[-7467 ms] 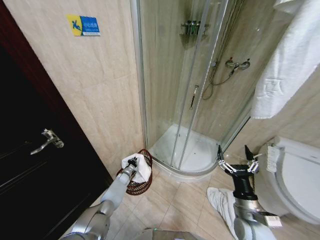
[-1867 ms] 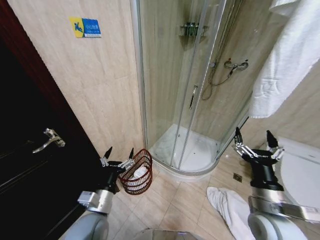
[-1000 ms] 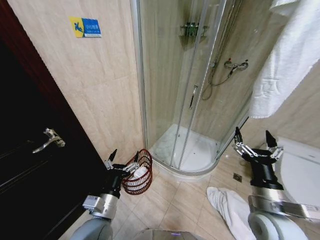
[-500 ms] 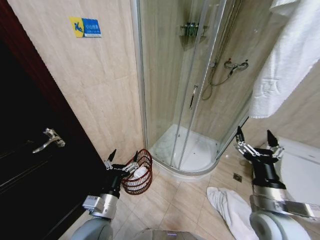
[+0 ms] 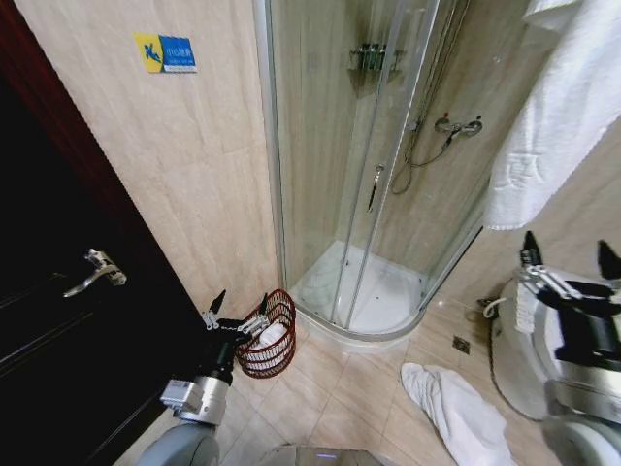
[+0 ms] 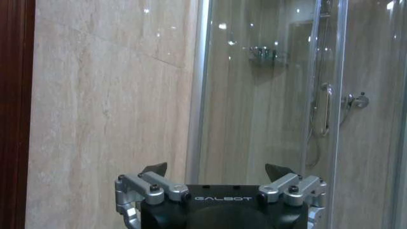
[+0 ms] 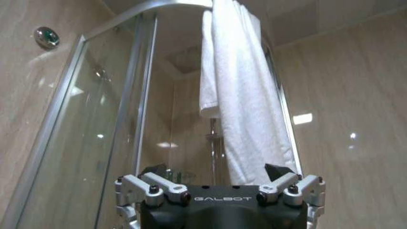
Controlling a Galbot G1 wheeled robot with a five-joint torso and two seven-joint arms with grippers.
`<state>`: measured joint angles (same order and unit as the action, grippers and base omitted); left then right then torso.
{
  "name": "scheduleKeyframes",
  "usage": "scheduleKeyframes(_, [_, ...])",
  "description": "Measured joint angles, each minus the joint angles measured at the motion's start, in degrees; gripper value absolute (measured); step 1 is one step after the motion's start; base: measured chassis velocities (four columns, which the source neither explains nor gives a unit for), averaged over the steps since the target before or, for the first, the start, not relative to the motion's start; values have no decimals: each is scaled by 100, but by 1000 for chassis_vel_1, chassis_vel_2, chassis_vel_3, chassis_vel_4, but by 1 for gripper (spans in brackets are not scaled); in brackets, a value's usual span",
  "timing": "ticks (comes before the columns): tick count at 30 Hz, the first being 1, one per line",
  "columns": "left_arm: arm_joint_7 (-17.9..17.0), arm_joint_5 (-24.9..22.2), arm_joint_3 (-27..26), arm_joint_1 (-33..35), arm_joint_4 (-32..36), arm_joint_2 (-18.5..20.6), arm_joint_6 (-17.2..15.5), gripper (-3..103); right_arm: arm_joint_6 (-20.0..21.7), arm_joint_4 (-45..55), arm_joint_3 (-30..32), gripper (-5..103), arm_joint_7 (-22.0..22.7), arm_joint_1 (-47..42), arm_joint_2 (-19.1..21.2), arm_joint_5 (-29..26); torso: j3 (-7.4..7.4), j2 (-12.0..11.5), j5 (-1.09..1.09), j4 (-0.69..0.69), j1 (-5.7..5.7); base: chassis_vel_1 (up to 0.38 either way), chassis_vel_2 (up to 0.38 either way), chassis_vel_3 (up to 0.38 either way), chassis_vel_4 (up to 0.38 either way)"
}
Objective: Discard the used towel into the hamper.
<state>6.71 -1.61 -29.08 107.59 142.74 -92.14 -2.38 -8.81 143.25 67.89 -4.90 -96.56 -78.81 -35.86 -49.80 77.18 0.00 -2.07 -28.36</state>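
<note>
The shower enclosure (image 5: pixel 369 194) takes up the corner, with a dark door (image 5: pixel 58 320) on the robot's left and a toilet (image 5: pixel 524 359) on its right. A clean white towel (image 5: pixel 563 107) hangs high over the shower enclosure's top rail; a second white towel (image 5: pixel 451 398) lies crumpled on the floor tiles (image 5: pixel 340 388) between the shower base and the toilet.

Change noted: the right hand (image 5: pixel 571 267) has moved outward to the right and up over the last half second, now sitting in front of the toilet, fingers spread wide, holding nothing. The left hand (image 5: pixel 236 309) has held its position for about a second, raised just beside the hamper (image 5: pixel 268 335), fingers also spread wide and empty.

The hamper stands upright on the floor against the wall, next to the shower's rim, mouth facing up, long axis vertical. A used towel (image 5: pixel 274 335) rests inside it as a white bundle, below the rim, with no clear long axis.

Judgement: the deposit appears complete and both arms are retiring. The floor towel remains outside the hamper.
</note>
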Motion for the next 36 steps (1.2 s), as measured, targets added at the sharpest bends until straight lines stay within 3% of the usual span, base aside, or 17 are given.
scheduleKeyframes(12, [2, -2, -1, 0, -1, 2, -1, 100, -65, 0, 228, 100, -287, -41, 36, -123, 0, 0, -1, 0, 0, -27, -25, 25, 21])
scheduleKeyframes(28, [5, -3, -1, -1, -2, 1, -2, 100, -164, -1, 109, 100, -393, -36, -12, -93, 0, -1, -3, -1, -1, -207, -222, 203, 210])
scheduleKeyframes(36, [7, -3, 0, -1, -3, -1, -2, 100, -392, -2, 483, 100, -597, 7, 97, -346, 0, -1, 1, -2, 0, -117, -146, 119, 85])
